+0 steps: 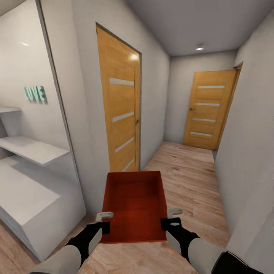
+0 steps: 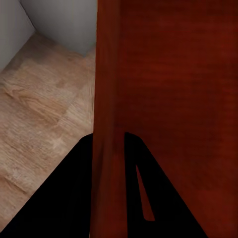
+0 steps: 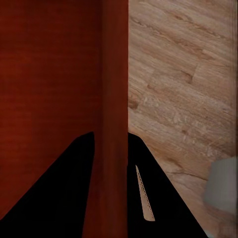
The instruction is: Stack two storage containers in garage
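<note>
The robot stands in a narrow hallway and carries one storage container [image 1: 133, 205] out in front of it, held level between both arms above the light wood plank floor [image 1: 190, 175]. The left gripper [image 1: 99, 224] clamps the bin's left wall near its closest corner, and the right gripper [image 1: 170, 220] clamps the right wall at the matching spot. In the left wrist view the orange-red wall [image 2: 109, 99] runs straight up between the two dark fingers [image 2: 69, 198], one outside and one inside the bin, closed narrow on it. The right wrist view shows the same grip: the wall [image 3: 115, 99] passes between the fingers [image 3: 64, 198], with the bin's inside on one side and planks [image 3: 183, 89] on the other.

The bin is open-topped and nothing lies in it; its far edge points down the corridor, away from both grippers. Ahead of the left gripper, past the bin, a wooden door with pale stripes [image 1: 121, 110] stands in the grey wall. Out beyond that gripper's side is a white shelving unit [image 1: 30, 182] with teal letters [image 1: 35, 93] on its back panel. A second striped door [image 1: 208, 110] closes the far end of the hallway, ahead of the right gripper. A ceiling light [image 1: 199, 48] glows above it.
</note>
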Motion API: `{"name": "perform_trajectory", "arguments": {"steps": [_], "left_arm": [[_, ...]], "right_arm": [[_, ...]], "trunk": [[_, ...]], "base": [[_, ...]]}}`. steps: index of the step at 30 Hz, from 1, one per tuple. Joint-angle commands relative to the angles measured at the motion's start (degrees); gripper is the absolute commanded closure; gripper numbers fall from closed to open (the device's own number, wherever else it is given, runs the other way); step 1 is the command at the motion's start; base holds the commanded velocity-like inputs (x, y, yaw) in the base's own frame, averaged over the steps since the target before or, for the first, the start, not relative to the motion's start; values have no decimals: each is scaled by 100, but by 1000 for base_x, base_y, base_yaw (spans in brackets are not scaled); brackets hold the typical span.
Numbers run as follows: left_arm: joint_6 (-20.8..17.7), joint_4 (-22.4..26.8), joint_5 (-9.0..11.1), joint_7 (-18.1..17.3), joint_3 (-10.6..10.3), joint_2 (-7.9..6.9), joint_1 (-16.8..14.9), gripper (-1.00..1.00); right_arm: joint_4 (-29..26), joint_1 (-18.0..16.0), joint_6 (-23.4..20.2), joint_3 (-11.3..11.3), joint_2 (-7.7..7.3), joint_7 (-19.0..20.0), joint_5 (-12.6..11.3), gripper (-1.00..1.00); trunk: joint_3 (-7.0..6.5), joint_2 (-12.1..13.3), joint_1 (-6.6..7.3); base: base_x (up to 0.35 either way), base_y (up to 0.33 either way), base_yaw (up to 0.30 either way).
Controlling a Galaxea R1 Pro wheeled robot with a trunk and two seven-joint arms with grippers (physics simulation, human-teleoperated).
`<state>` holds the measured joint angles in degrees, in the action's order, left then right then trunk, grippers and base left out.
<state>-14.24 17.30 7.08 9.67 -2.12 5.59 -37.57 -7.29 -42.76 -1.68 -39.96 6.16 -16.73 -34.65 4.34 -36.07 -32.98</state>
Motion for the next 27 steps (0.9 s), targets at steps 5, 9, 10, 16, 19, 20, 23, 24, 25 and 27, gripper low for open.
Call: {"name": "perform_trajectory", "arguments": {"steps": [5, 9, 10, 16, 19, 20, 23, 24, 25, 27], "left_arm": [[70, 72, -66, 52, 115, -5, -5, 100], [70, 72, -66, 52, 115, -5, -5, 100], [70, 72, -66, 52, 115, -5, -5, 100], [70, 70, -66, 52, 115, -5, -5, 100], [70, 71, -66, 52, 115, -5, -5, 100], [70, 68, -66, 52, 115, -5, -5, 100], [70, 69, -66, 52, 115, -5, -5, 100], [70, 69, -66, 52, 115, -5, -5, 100], [70, 70, -66, 52, 115, -5, -5, 100], [70, 70, -66, 52, 115, -5, -5, 100]], "right_arm": [[61, -4, -8, 50, -3, -6, -113, 100], [61, -4, -8, 50, -3, -6, -113, 100], [61, -4, -8, 50, -2, -6, -113, 100], [61, -4, -8, 50, -1, -6, -113, 100], [61, -4, -8, 50, -1, -6, -113, 100], [61, -4, -8, 50, -1, -6, -113, 100], [61, -3, -8, 50, -1, -6, -113, 100], [61, -3, -8, 50, -1, -6, -113, 100], [61, -3, -8, 50, -1, -6, -113, 100], [61, -4, -8, 50, -6, -6, -113, 100]], "trunk": [[10, -9, -5], [10, -9, -5], [10, -9, -5], [10, -9, -5], [10, -9, -5], [10, -9, -5], [10, -9, -5], [10, -9, -5], [10, -9, -5], [10, -9, -5]], "base": [[323, 0, -245], [323, 0, -245], [323, 0, -245], [323, 0, -245], [323, 0, -245], [323, 0, -245], [323, 0, -245], [323, 0, -245], [323, 0, -244], [323, 0, -163]]}}
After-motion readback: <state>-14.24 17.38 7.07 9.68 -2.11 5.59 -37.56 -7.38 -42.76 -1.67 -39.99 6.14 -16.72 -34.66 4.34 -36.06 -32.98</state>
